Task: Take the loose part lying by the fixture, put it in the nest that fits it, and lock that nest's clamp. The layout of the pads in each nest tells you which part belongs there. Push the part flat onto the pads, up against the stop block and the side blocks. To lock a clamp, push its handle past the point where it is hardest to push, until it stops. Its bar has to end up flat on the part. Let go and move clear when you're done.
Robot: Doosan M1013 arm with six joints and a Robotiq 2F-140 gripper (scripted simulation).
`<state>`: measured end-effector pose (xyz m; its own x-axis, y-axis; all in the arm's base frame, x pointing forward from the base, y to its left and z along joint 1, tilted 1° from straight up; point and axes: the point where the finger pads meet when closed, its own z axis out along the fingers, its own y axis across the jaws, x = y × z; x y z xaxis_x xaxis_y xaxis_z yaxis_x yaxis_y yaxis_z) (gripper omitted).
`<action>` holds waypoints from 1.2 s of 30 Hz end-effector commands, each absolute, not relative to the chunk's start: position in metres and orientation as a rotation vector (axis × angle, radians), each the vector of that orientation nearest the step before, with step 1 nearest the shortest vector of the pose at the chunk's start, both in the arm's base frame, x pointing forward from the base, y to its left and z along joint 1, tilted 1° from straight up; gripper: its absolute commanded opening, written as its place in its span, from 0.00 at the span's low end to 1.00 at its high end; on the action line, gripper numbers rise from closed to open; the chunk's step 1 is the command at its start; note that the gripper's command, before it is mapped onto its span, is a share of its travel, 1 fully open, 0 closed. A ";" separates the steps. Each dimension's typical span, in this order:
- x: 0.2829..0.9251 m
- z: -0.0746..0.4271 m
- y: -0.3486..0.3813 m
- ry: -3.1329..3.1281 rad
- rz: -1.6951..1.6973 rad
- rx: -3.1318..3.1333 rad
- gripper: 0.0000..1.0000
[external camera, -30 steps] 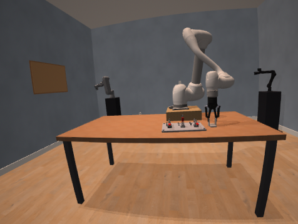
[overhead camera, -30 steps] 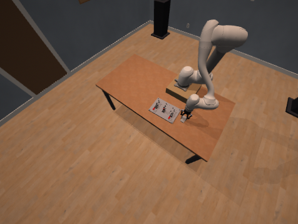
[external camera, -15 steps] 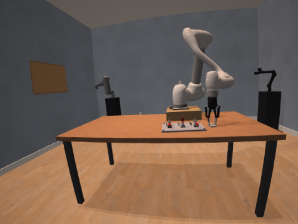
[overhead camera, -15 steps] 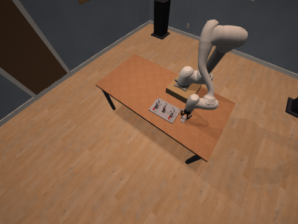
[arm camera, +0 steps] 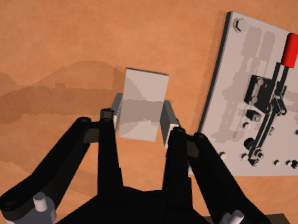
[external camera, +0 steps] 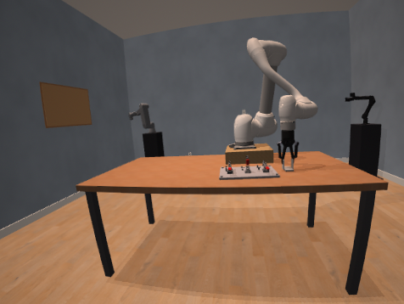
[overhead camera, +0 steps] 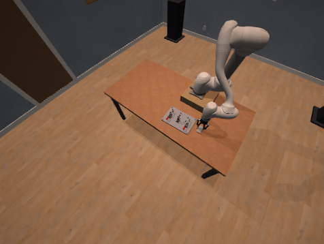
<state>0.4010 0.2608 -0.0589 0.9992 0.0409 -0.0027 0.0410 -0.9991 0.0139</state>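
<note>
The end effector (arm camera: pixel 141 132) is clamped on the grey plate (arm camera: pixel 143 99) beside the fixture (arm camera: pixel 256 92); pick-up is underway, and next comes lifting it off the counter (external camera: pixel 170 171) toward its nest.

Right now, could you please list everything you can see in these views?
Table: one, orange-brown top, black legs, mid-room.
Fixture plate: one, grey, three clamps with red handles, on the table.
Loose part: one, light grey, on the table beside the fixture.
Wooden block: one, tan, under the arm's foot.
Black pedestals: two, along the walls.
Board: one, brown, on the wall.
Arm: one, off-white.
Tool: one, black, shut on the loose part.
</note>
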 end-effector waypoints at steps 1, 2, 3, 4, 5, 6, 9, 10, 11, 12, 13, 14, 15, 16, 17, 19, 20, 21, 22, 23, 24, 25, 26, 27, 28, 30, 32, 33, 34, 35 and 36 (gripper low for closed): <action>0.401 -0.050 0.261 0.064 -0.004 3.127 0.10; 0.401 -0.048 0.261 0.064 -0.004 3.127 0.10; 0.401 -0.045 0.261 0.064 -0.004 3.127 0.10; 0.401 -0.042 0.261 0.064 -0.004 3.127 0.10; 0.401 -0.038 0.261 0.064 -0.004 3.127 0.10; 0.401 -0.035 0.261 0.064 -0.004 3.127 0.10; 0.401 -0.028 0.261 0.064 -0.004 3.127 0.10; 0.401 -0.028 0.261 0.064 -0.004 3.127 0.10; 0.401 -0.024 0.261 0.064 -0.004 3.127 0.10; 0.401 -0.020 0.261 0.064 -0.004 3.127 0.10; 0.401 -0.016 0.261 0.064 -0.004 3.127 0.10; 0.401 -0.012 0.262 0.064 -0.004 3.127 0.10; 0.401 -0.007 0.262 0.064 -0.004 3.127 0.10; 0.401 -0.003 0.262 0.064 -0.004 3.127 0.10; 0.401 0.001 0.262 0.064 -0.004 3.127 0.10; 0.401 0.009 0.262 0.064 -0.004 3.127 0.10; 0.401 0.013 0.262 0.064 -0.004 3.127 0.10; 0.401 0.017 0.262 0.064 -0.004 3.127 0.10; 0.401 0.021 0.262 0.064 -0.004 3.127 0.10; 0.401 0.024 0.262 0.064 -0.004 3.127 0.10; 0.401 0.028 0.262 0.064 -0.004 3.127 0.10; 0.401 0.031 0.262 0.064 -0.004 3.127 0.10; 0.401 0.031 0.262 0.064 -0.004 3.127 0.10; 0.401 0.031 0.262 0.064 -0.004 3.127 0.10; 0.401 0.034 0.262 0.064 -0.004 3.127 0.10; 0.401 0.040 0.262 0.064 -0.004 3.127 0.10; 0.401 0.044 0.262 0.064 -0.004 3.127 0.10; 0.401 0.046 0.262 0.064 -0.004 3.127 0.10; 0.401 0.048 0.262 0.064 -0.004 3.127 0.10; 0.401 0.049 0.262 0.064 -0.004 3.127 0.10; 0.401 0.050 0.262 0.064 -0.004 3.127 0.10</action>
<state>0.4012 0.2623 0.0450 0.9992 0.0409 -0.0026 0.0410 -0.9991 0.0138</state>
